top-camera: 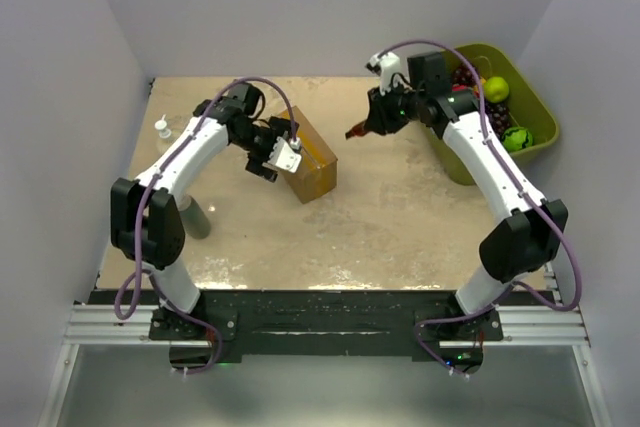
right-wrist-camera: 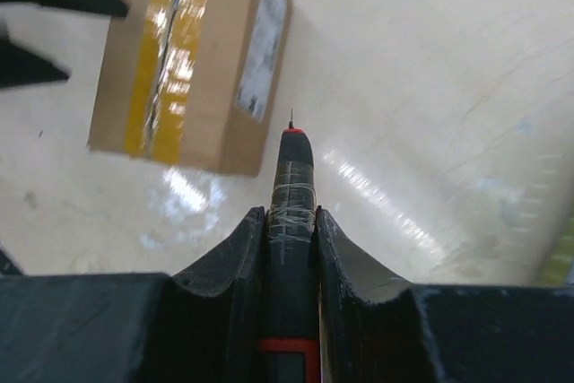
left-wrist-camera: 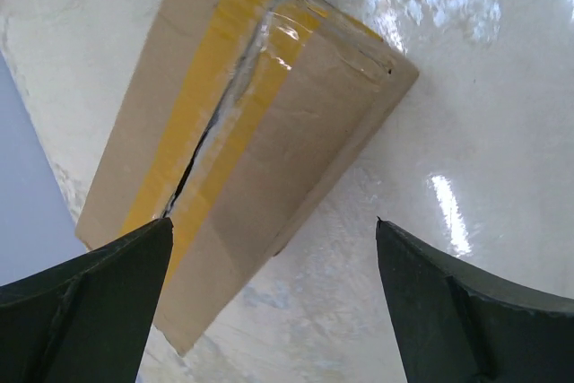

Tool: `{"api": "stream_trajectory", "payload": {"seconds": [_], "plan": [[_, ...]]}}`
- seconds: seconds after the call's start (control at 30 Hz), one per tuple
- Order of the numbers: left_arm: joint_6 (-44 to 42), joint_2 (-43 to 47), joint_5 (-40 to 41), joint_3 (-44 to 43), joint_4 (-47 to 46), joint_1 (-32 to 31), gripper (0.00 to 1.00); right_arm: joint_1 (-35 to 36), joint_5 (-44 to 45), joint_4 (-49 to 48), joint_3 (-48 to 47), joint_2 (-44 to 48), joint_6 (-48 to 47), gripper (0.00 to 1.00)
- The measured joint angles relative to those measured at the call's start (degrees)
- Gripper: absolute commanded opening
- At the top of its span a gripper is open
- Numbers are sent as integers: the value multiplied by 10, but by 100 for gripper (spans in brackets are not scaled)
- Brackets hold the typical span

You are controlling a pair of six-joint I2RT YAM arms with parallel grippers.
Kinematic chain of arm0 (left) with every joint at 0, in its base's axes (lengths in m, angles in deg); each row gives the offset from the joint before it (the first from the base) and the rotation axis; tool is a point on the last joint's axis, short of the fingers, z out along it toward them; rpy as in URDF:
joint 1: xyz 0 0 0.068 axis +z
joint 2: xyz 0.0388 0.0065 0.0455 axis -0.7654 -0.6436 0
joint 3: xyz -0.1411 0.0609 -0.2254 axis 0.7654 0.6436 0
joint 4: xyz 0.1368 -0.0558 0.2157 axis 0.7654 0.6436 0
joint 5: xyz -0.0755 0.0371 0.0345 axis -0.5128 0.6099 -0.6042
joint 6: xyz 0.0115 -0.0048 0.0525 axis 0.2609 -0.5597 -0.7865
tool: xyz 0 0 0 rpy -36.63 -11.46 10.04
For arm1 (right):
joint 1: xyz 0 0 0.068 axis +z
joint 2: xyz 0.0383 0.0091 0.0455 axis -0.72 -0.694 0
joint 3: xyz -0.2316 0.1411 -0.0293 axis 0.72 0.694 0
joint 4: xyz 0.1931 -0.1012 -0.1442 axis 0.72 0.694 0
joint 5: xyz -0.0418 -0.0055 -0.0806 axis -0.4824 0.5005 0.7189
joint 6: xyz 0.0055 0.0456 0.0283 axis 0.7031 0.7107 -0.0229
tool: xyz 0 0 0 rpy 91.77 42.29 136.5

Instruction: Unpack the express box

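Carton: brown cardboard express box (top-camera: 312, 165), yellow-taped, table (top-camera: 400, 237) centre-left | my left gripper (top-camera: 283, 154) wide apart above it, nearer | my right gripper (right-wrist-camera: 291, 214) clamps black red-tipped cutter pen (right-wrist-camera: 291, 177), box ahead-left, seam (left-wrist-camera: 224, 114) roughly parallel to pen

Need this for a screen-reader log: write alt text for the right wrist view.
The right hand grips a black, red-tipped tool aimed toward the express box, which lies on the pale table showing yellow tape and a white label.
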Motion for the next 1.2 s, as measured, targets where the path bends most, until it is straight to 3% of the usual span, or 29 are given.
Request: {"api": "stream_trajectory", "payload": {"seconds": [0.13, 0.27, 0.4, 0.6, 0.83, 1.1, 1.2], "plan": [[-82, -10, 28, 39, -46, -13, 100, 10, -29, 24, 80, 25, -16, 0], [-94, 16, 45, 134, -145, -26, 100, 23, -44, 53, 127, 26, -33, 0], [-2, 58, 64, 181, -226, -63, 98, 40, -64, 69, 129, 25, -46, 0], [186, 68, 81, 181, -273, -124, 98, 52, -70, 76, 66, -16, -43, 0], [354, 71, 96, 167, -277, -126, 98, 48, 11, 75, -50, -109, -44, 0], [480, 96, 84, 173, -290, -126, 100, 34, 72, 37, -62, -126, -27, 0], [529, 103, 99, 173, -322, -123, 100, 19, 67, 28, -110, -154, -12, 0]]}}
